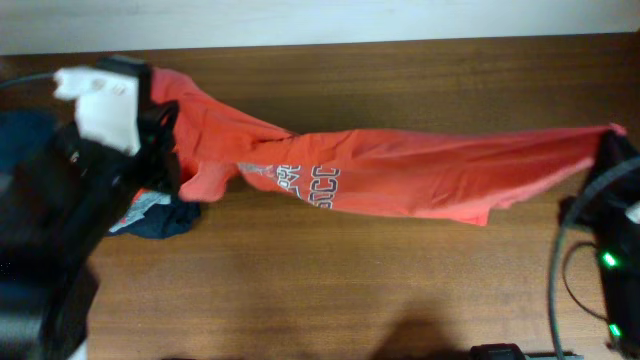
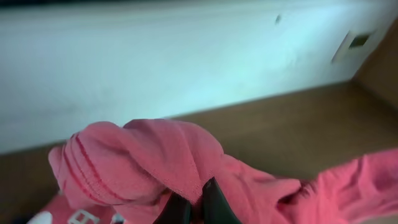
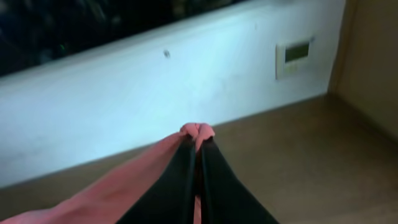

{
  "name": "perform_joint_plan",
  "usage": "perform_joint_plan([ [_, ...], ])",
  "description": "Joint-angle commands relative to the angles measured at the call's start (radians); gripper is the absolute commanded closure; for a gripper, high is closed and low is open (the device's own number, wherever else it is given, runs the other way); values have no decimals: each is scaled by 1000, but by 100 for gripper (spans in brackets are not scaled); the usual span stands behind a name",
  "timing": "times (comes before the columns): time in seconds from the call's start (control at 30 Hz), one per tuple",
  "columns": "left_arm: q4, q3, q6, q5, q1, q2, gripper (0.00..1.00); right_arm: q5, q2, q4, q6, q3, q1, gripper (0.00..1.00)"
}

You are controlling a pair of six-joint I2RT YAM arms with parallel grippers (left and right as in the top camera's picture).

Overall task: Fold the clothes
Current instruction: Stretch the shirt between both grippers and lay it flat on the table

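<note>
The clothes include one orange-red T-shirt [image 1: 400, 170], pulled out long across the wooden table [image 1: 330, 290]. Part of its white-and-navy chest print [image 1: 312, 186] shows near the middle. My left gripper [image 1: 163, 112] is shut on a bunched corner of the shirt at the far left. In the left wrist view the cloth [image 2: 149, 155] bulges over the closed gripper [image 2: 196, 191]. My right gripper [image 1: 611, 141] is shut on the shirt's other end at the far right. The right wrist view shows a small fold of fabric [image 3: 198, 130] pinched at the tips of that gripper [image 3: 199, 144].
A dark navy garment [image 1: 160, 220] lies under the shirt's left end, with a scrap of red and white beside it. The left arm's white camera block [image 1: 100, 95] hangs over the back left corner. Cables [image 1: 560, 260] run along the right edge. A pale wall [image 1: 330, 18] borders the far side.
</note>
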Motion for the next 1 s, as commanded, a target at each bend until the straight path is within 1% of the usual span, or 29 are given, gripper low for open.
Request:
perform_joint_plan([
  [0.0,0,51,-11,-3,2,-87,99,29,-23,-31,0,84,4,96],
  [0.17,-25,103,-19,23,2,-166,99,68,-23,-124,0,213,4,96],
  [0.37,-109,227,-23,46,2,-183,99,67,-23,-189,1,343,4,96],
  [0.53,-122,233,-37,41,2,-168,99,68,-12,-250,1,346,4,96],
  [0.7,-124,199,-37,35,2,-55,99,117,67,-313,1,277,4,96],
  [0.87,-117,189,-37,51,2,163,99,202,219,-300,1,184,4,96],
  [0.97,-89,189,-37,101,-3,317,99,217,351,-262,0,154,4,96],
])
